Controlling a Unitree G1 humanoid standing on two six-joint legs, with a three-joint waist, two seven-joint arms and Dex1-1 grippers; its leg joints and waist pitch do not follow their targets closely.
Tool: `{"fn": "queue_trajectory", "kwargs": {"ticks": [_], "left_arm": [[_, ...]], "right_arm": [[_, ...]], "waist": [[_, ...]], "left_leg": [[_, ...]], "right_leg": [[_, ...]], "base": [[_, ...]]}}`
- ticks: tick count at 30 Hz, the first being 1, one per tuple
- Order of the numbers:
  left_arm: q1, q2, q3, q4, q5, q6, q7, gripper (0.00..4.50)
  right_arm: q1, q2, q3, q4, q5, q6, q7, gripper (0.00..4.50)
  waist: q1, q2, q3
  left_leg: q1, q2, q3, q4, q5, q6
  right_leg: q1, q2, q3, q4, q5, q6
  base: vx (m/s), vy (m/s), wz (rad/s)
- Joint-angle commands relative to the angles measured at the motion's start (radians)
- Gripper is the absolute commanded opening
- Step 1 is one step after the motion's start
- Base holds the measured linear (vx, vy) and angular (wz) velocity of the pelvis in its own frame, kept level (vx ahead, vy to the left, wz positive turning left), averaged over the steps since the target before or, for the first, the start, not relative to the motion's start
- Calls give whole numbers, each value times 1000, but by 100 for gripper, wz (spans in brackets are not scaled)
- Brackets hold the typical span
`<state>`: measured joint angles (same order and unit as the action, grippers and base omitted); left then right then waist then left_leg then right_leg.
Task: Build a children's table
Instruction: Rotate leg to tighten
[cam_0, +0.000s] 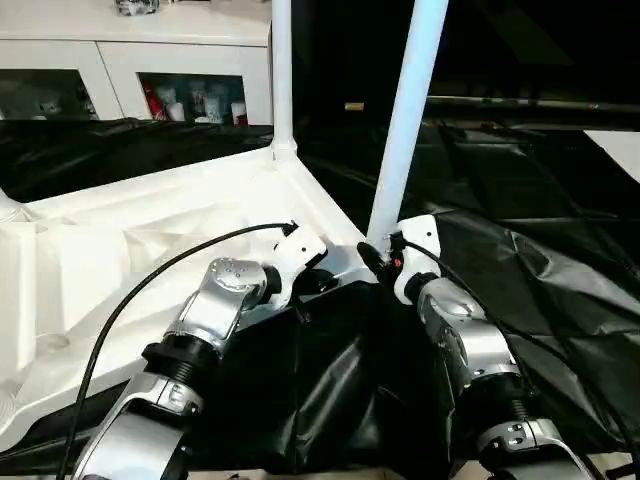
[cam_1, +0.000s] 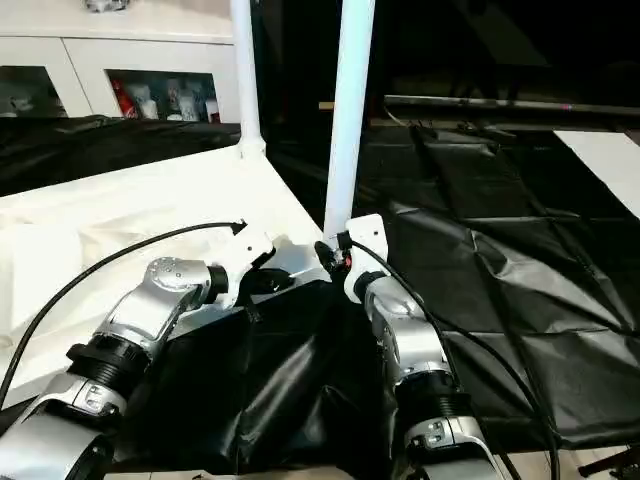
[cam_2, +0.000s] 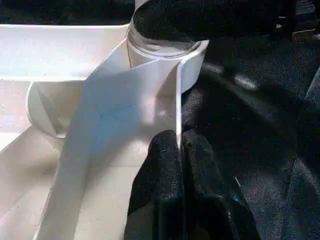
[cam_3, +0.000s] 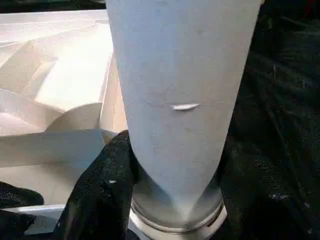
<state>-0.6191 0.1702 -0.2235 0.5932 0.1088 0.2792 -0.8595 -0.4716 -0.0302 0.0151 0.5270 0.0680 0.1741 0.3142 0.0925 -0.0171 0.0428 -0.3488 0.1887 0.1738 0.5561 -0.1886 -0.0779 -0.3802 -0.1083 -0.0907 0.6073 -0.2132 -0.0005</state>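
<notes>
Two legs stand in the upturned top (cam_0: 150, 230); left jaws pinch its rim, right jaws clamp the near leg (cam_0: 405, 120).

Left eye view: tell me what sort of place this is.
Probably an indoor room set up for assembly: a white cabinet with glass doors holding small items, black plastic sheeting spread under the white plastic table top.

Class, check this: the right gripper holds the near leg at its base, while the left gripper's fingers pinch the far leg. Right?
Not quite. The left gripper has its fingers pinching the tabletop's rim, not the far leg, as the left wrist view shows. The right gripper does hold the near leg.
</notes>
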Motion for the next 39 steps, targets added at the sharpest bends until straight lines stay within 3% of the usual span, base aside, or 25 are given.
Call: {"fn": "queue_trajectory", "kwargs": {"ticks": [1,5,9,13,17,20,27,32,38,39], "left_arm": [[13,-61,-95,30,-6,-16,-45,0],[11,-17,-94,33,5,-30,-81,0],[8,37,-101,41,7,-89,-163,0],[13,95,-108,22,-15,-123,-292,0],[25,136,-117,-6,-45,-134,-392,0],[35,171,-134,-27,-58,-132,-477,0],[31,192,-146,-18,-61,-148,-527,0],[30,191,-148,-26,-67,-140,-532,0],[27,194,-148,-19,-67,-145,-530,0],[28,195,-147,-18,-66,-146,-529,0]], "right_arm": [[-4,46,76,28,39,43,118,274],[16,-46,113,-35,47,75,287,277],[66,-189,159,-143,83,56,524,277],[103,-319,161,-219,122,55,703,277],[108,-389,157,-249,142,80,809,277],[96,-435,151,-263,161,94,876,277],[86,-462,163,-277,178,104,933,277],[86,-438,191,-263,161,93,932,277],[70,-445,195,-245,162,92,944,230],[67,-447,194,-241,162,91,948,219]], "waist": [[4,8,-31],[7,6,-36],[20,1,-47],[29,-6,-50],[34,0,-46],[36,7,-43],[47,4,-42],[51,1,-44],[51,0,-42],[50,-5,-41]], "left_leg": [[-2,44,-18,-83,-306,-8],[-6,45,-17,-79,-271,9],[-10,41,-11,-58,-125,65],[-6,39,-6,-47,-65,125],[-5,47,-6,-51,-108,123],[-4,51,-7,-55,-152,96],[-1,51,-6,-53,-144,84],[-4,48,-6,-50,-106,87],[-3,48,-7,-52,-115,87],[-3,49,-6,-52,-118,87]], "right_leg": [[25,-56,57,-101,-327,-129],[33,-54,57,-93,-250,-146],[49,-51,53,-68,-4,-199],[49,-48,52,-53,125,-250],[49,-51,47,-58,42,-262],[46,-52,49,-61,-21,-264],[44,-54,52,-60,-33,-268],[45,-52,50,-54,14,-270],[46,-54,50,-56,-19,-262],[45,-53,50,-57,-26,-260]], "base": [[0,0,0],[0,0,0],[0,0,0],[13,0,0],[0,0,0],[0,0,0],[0,0,0],[0,0,0],[0,0,0],[0,0,0]]}}
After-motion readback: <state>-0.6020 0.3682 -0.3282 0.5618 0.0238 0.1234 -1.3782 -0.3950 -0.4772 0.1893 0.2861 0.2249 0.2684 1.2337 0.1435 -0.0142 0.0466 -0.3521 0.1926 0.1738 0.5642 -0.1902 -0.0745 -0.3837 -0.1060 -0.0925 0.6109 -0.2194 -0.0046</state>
